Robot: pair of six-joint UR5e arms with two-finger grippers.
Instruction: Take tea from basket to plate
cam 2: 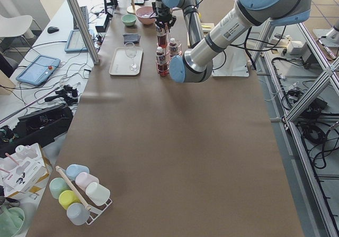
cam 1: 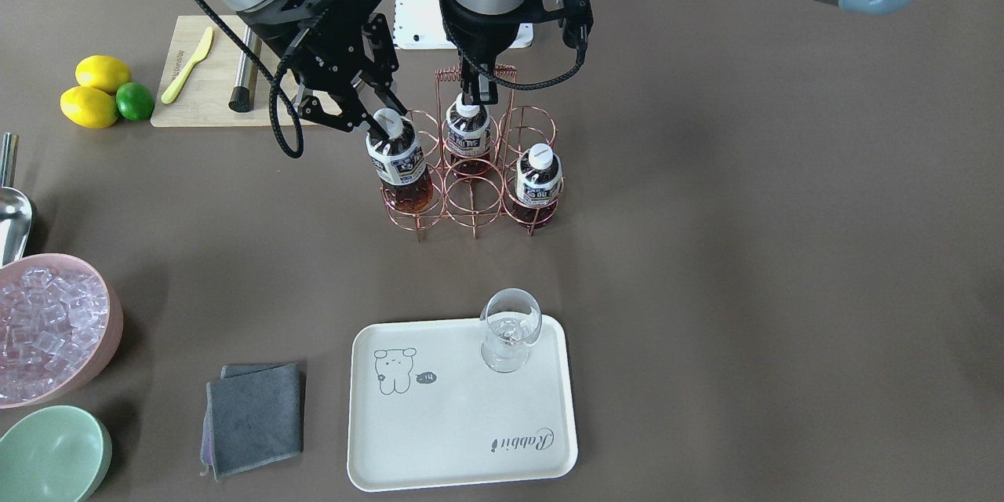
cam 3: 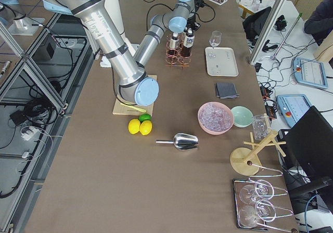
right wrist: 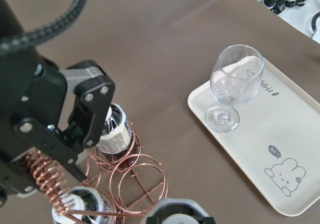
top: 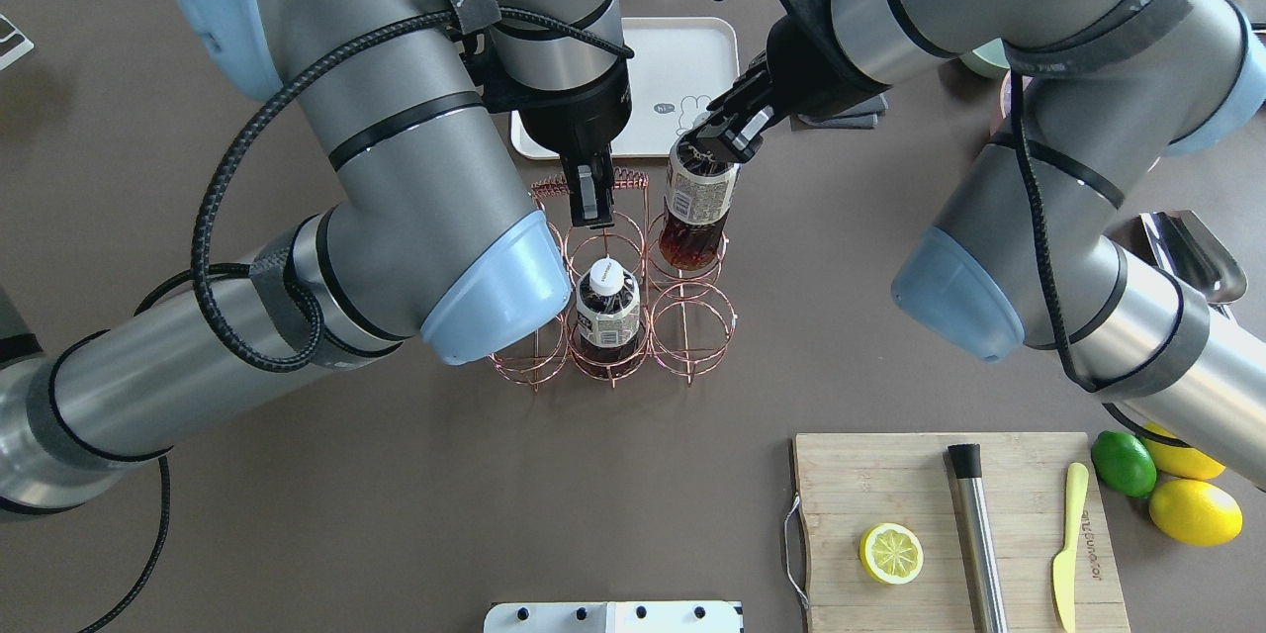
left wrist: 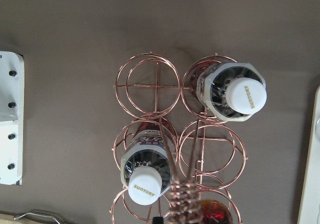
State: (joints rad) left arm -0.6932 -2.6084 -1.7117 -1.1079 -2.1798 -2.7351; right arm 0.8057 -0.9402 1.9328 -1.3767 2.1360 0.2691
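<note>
The copper wire basket (cam 1: 471, 196) stands mid-table. My right gripper (cam 1: 384, 119) is shut on the white cap of a tea bottle (cam 1: 401, 169) and holds it tilted and partly raised, with its base still inside a corner cell on the plate's side. It also shows in the overhead view (top: 697, 203). My left gripper (cam 1: 476, 90) is shut on the basket's coiled handle (top: 593, 183). A second tea bottle (cam 1: 468, 133) stands in a middle cell. A third tea bottle (cam 1: 539, 180) stands in the other corner cell. The cream plate (cam 1: 463, 416) lies in front of the basket.
A stemmed glass (cam 1: 510, 329) stands on the plate's corner nearest the basket. A grey cloth (cam 1: 255, 416), a pink ice bowl (cam 1: 51, 325) and a mint bowl (cam 1: 51, 455) lie beside the plate. A cutting board (top: 949, 534), lemons (cam 1: 90, 90), a lime and a metal scoop (cam 1: 12, 212) lie on my right.
</note>
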